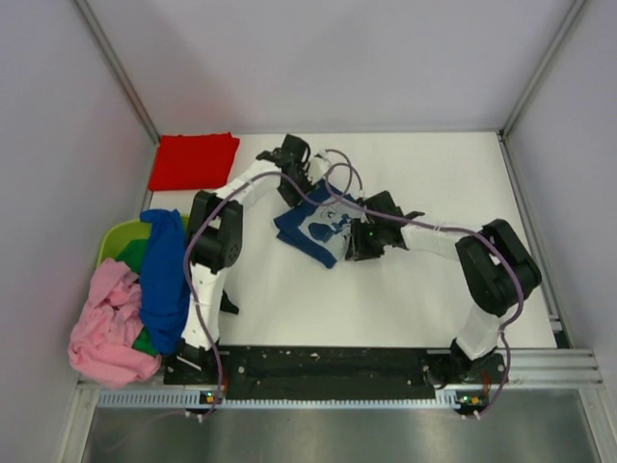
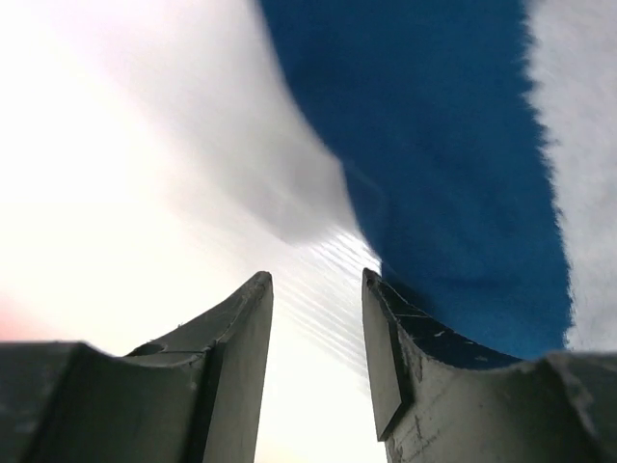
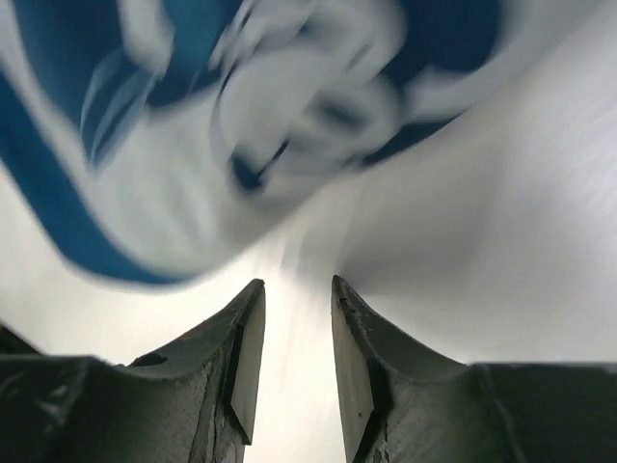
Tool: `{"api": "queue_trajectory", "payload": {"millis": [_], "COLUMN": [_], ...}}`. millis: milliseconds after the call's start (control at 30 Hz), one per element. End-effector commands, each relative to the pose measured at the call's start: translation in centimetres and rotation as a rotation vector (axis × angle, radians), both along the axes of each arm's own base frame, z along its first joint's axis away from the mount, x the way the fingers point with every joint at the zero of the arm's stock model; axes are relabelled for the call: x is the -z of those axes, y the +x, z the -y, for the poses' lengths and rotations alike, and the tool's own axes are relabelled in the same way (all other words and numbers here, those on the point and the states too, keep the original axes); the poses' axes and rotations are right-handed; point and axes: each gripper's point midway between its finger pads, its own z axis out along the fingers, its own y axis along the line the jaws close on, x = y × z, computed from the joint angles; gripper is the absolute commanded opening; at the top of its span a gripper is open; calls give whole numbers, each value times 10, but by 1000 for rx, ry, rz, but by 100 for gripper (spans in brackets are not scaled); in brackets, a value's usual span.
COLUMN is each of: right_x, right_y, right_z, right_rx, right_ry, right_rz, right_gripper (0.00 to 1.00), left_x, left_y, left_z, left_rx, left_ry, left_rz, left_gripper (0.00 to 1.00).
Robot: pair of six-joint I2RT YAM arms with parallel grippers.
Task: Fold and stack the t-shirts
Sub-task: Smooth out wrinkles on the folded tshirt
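Note:
A navy t-shirt with a pale cartoon print [image 1: 318, 228] lies partly folded in the middle of the white table. My left gripper [image 1: 295, 189] is at its far left edge, open and empty; the left wrist view shows its jaws apart [image 2: 316, 275] over bare table, with the blue cloth [image 2: 453, 145] just ahead on the right. My right gripper [image 1: 355, 241] is at the shirt's right edge, open and empty [image 3: 297, 282], with the printed cloth [image 3: 270, 116] just ahead. A folded red t-shirt [image 1: 193, 160] lies at the far left corner.
A lime green basket [image 1: 120, 239] stands at the left edge. A royal blue shirt [image 1: 164, 275], a pink one [image 1: 108, 330] and a green one [image 1: 134, 254] hang over it. Grey walls close in the table on three sides.

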Motion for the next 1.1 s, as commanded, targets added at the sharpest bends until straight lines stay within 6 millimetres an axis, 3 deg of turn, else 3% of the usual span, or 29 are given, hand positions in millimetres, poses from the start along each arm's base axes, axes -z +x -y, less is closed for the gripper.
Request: {"api": "queue_trajectory", "payload": {"millis": [0,133,233,367,467,600,667,800,933,1067], "right_x": [-33,-57,-74,-95,-110,-115,-111,-78,-55,-27], "right_y": [-49,-71,-65,-48,-13,56,84,130,140,113], "right_z": [-60,-104,-105,-73,-37,11,20,25,14,24], "right_rx": [-27,-152,-164,-185,-152,-27,5,76,78,120], "right_ry": [201,249,239,153,118,32,48,114,152,126], "right_rz": [72,130,176,267,321,385,364,245,169,101], "right_gripper": [34,34,35,38,41,43,43,41,41,36], "left_x": [-27,-56,-91,-124,-137,-125,-109,-76,-60,-49], "left_y": [31,55,59,38,4,-51,-78,-128,-147,-145], "left_z": [25,27,19,-2,-7,-8,-6,8,22,24], "left_rx": [10,-18,-95,-271,-360,-468,-509,-522,-524,-582], "left_ry": [-52,-66,-117,-223,-327,-440,-477,-577,-646,-672], "left_rz": [69,174,240,225,149,-15,-109,-305,-423,-502], "left_gripper": [47,51,52,50,50,49,49,57,69,71]}}
